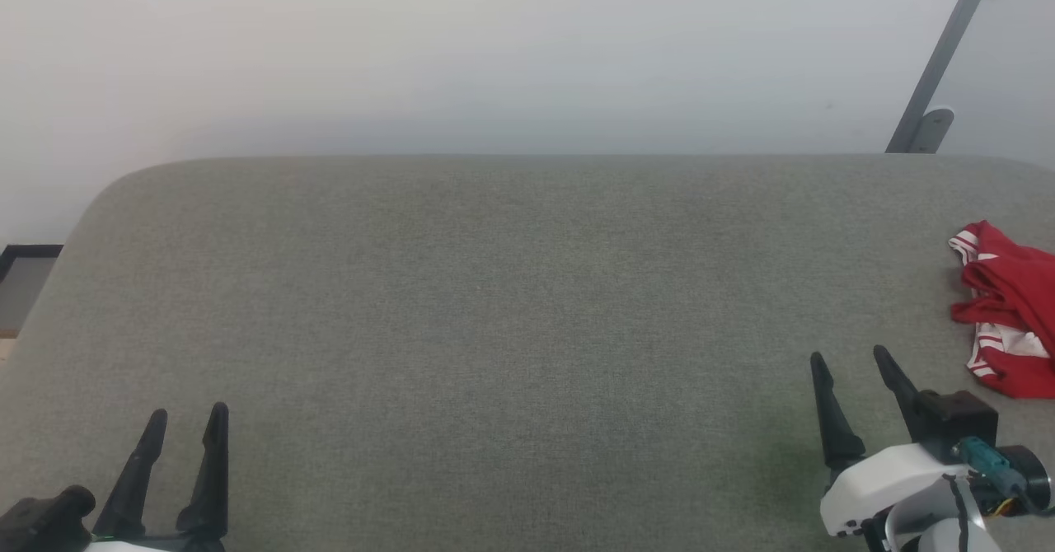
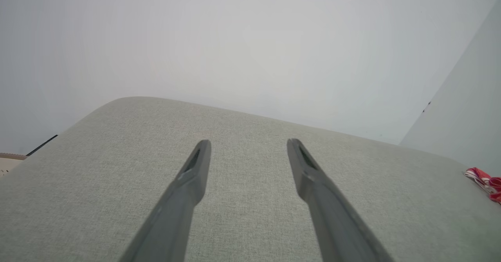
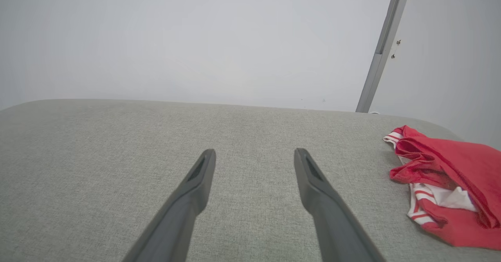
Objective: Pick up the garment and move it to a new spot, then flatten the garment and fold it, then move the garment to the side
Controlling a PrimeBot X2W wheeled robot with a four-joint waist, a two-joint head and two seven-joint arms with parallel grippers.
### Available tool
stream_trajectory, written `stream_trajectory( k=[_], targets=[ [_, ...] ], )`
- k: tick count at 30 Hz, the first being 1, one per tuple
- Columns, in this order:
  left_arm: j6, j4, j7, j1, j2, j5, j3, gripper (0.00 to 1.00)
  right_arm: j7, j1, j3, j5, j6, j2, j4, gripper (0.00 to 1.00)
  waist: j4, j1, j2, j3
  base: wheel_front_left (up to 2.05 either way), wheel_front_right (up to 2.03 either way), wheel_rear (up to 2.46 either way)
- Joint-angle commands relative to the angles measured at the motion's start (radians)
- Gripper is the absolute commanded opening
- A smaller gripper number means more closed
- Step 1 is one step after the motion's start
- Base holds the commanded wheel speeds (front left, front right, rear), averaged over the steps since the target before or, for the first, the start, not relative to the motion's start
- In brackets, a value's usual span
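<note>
Currently L fingers (image 1: 213,461) & R fingers (image 1: 831,420) spread, garment (image 1: 1012,301) crumpled at grey surface's (image 1: 494,288) right.

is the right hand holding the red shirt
No, the right hand is open over the grey surface, with the crumpled shirt lying apart beside it.

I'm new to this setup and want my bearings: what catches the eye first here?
A crumpled red garment lies on the right side of the grey fabric surface. Both grippers stand open and hold nothing: the left gripper at the lower left, the right gripper at the lower right, short of the garment.
</note>
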Motion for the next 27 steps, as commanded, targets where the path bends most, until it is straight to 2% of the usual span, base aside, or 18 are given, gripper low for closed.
stream_trajectory(
  k=[1, 17, 18, 23, 27],
  targets=[
    [-0.001, -0.001, -0.004, 0.007, 0.003, -0.001, -0.001, 1.00, -0.005, 0.010, 0.001, 0.004, -0.002, 0.005, -0.009, 1.00, -0.001, 0.0000, 0.0000, 0.000, 0.00, 0.00, 0.00],
    [-0.001, -0.020, -0.004, 0.021, -0.001, 0.021, 0.009, 1.00, -0.005, 0.033, 0.004, -0.007, -0.002, 0.022, -0.022, 1.00, -0.009, 0.0000, 0.0000, -0.002, 0.00, 0.00, 0.00],
    [0.000, -0.015, 0.000, 0.011, -0.004, 0.008, 0.004, 0.00, 0.000, 0.027, 0.004, 0.000, 0.000, 0.017, -0.017, 0.00, -0.010, 0.0000, 0.0000, -0.002, 0.00, 0.00, 0.00],
    [0.000, 0.030, 0.001, 0.024, -0.048, -0.002, -0.012, 0.00, 0.006, 0.059, 0.004, 0.002, 0.000, 0.021, 0.028, 0.00, -0.010, 0.0000, 0.0000, -0.002, 0.00, 0.00, 0.00],
    [0.000, 0.037, 0.022, 0.009, -0.061, -0.060, -0.008, 0.00, 0.034, 0.049, -0.007, 0.084, 0.000, 0.024, 0.025, 0.00, -0.011, 0.0000, 0.0000, -0.001, 0.00, 0.00, 0.00]
  ],
)
